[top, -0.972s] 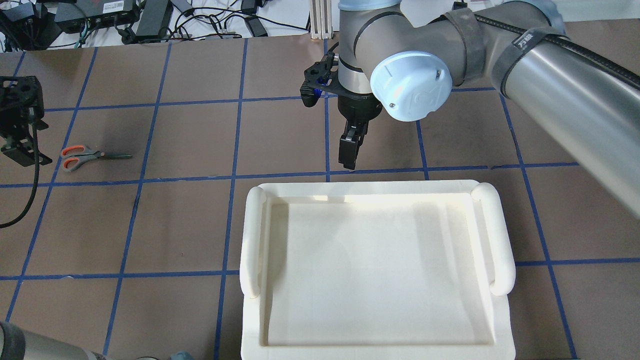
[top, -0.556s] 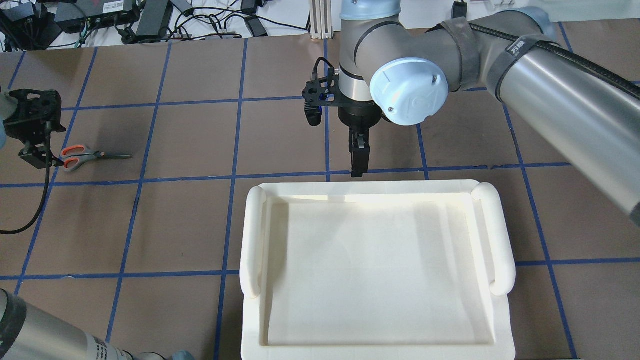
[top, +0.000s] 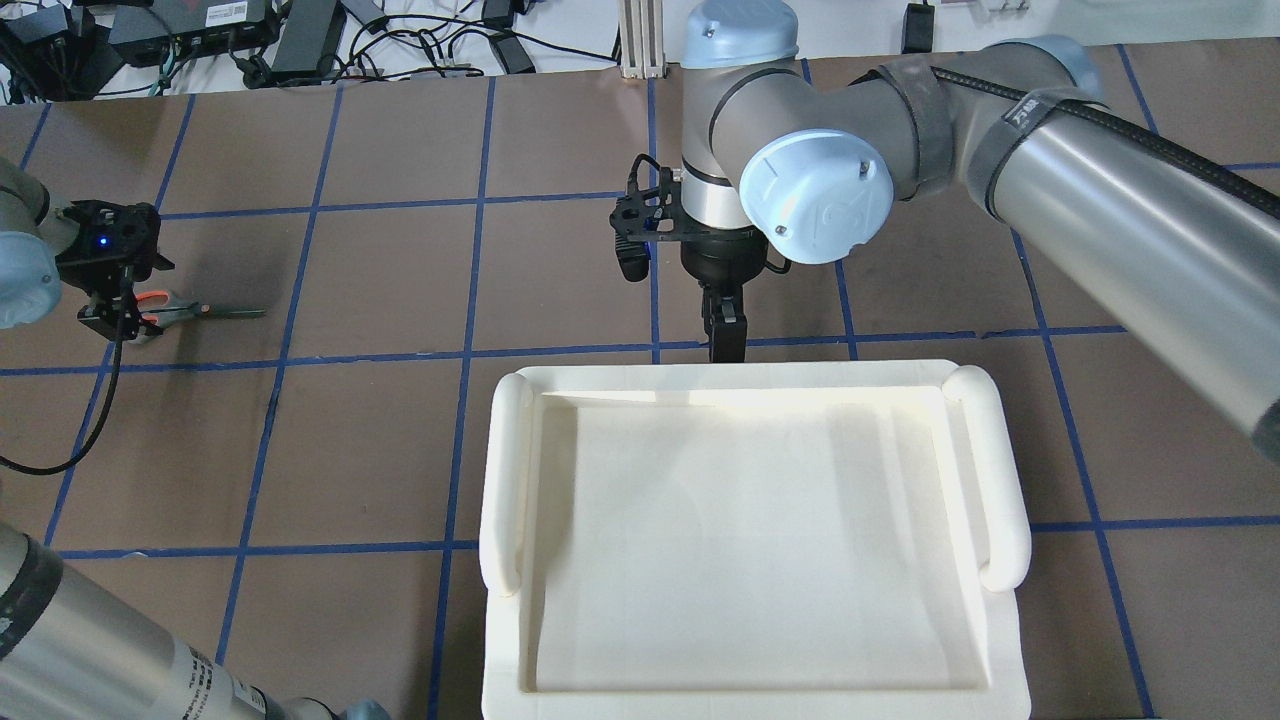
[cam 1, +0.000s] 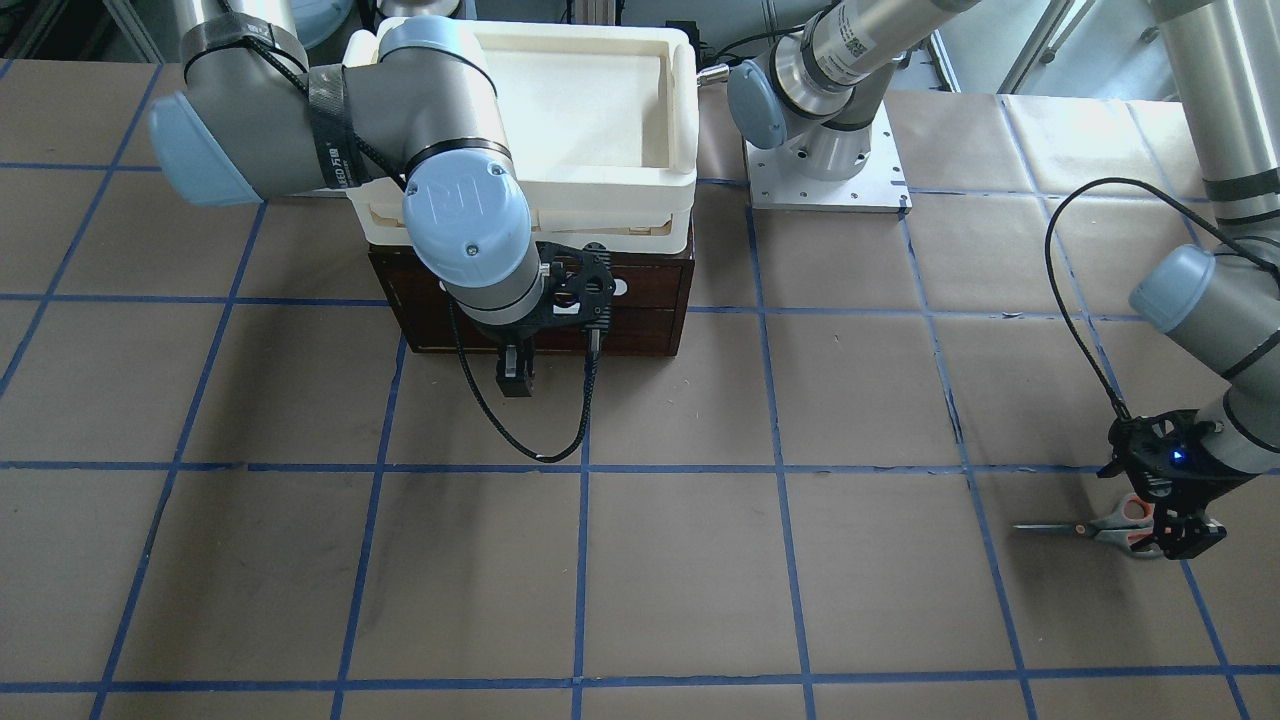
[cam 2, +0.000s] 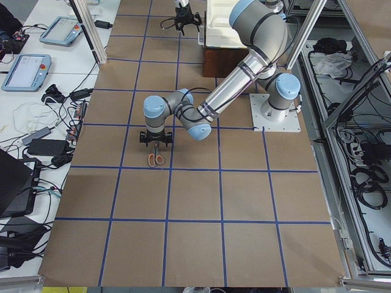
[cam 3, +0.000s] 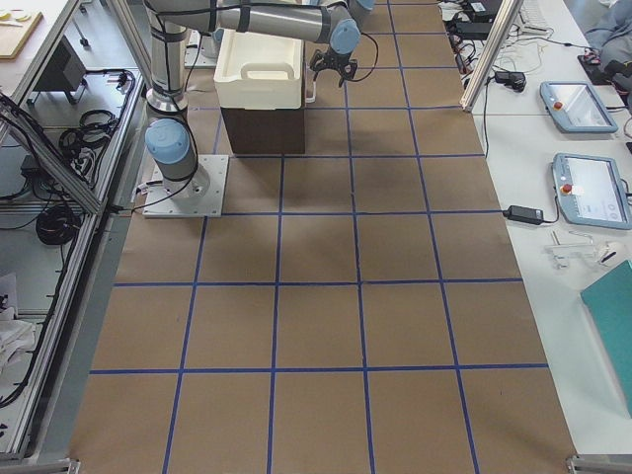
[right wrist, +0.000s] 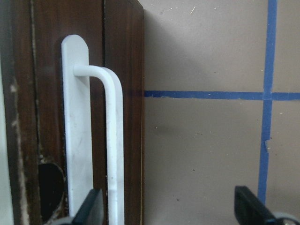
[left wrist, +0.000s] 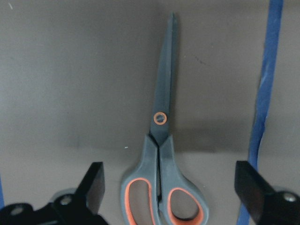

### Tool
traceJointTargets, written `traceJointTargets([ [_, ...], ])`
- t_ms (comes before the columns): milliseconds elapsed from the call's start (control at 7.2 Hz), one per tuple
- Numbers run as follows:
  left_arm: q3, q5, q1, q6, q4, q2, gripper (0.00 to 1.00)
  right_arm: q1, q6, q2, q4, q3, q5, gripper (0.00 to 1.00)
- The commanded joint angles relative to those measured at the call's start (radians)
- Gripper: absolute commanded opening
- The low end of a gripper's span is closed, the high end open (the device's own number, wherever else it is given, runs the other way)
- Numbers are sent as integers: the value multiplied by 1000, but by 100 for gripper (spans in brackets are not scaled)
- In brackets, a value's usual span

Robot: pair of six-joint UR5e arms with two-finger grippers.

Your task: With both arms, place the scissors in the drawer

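Note:
The scissors lie flat and closed on the brown table, blades pointing away from my left gripper. It is open and straddles the grey, orange-lined handles. In the overhead view the scissors are at the far left under my left gripper. The dark brown drawer is shut under the white tray. Its white bar handle is between the open fingers of my right gripper, close to the left finger. My right gripper hangs just in front of the drawer front.
A white foam tray sits on top of the drawer cabinet and hides it from above. A black cable hangs from the left wrist. The left arm's base plate stands beside the cabinet. Blue tape lines grid the table.
My left gripper has moved right, over the scissors' handles. My right gripper has moved toward the tray's front edge and turned in line with the drawer front.

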Motion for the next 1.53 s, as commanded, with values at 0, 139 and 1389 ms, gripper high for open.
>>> traceJointTargets([
  [0,25,-10,0,32,8,-46,97,2,-2,5,11,0,1,100],
  [139,34,-12,0,32,7,-62,97,1,-7,17,9,0,0,100],
  [1389,43,-4,0,59,10,-85,0,15,-12,33,-5,25,-8,100],
])
